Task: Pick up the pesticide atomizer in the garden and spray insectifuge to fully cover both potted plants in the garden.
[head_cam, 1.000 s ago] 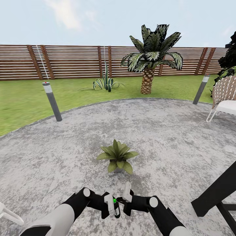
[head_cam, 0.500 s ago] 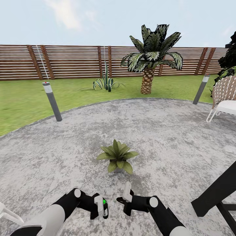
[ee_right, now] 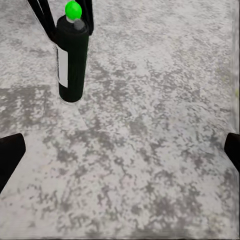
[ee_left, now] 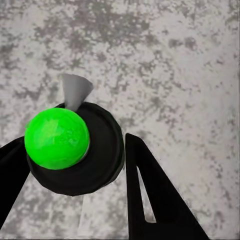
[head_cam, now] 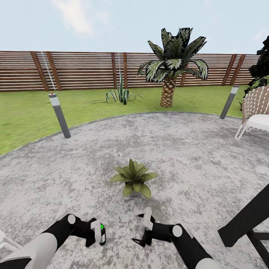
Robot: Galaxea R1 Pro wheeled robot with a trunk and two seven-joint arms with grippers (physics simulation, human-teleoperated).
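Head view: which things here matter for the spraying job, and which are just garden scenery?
For the job:
- spray bottle, held in the left hand
- potted plant on the gravel patio

Scenery:
- palm
- agave
- lamp posts
- chair
- fence

Rough speckled gravel patio (head_cam: 194, 157), slatted wooden fence (head_cam: 82, 71), glossy black atomizer (ee_right: 72, 57)

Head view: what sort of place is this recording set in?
A simulated back garden, it seems: a round gravelly patio bordered by lawn, a brown slatted wooden fence behind, a palm, and a small potted plant on the patio.
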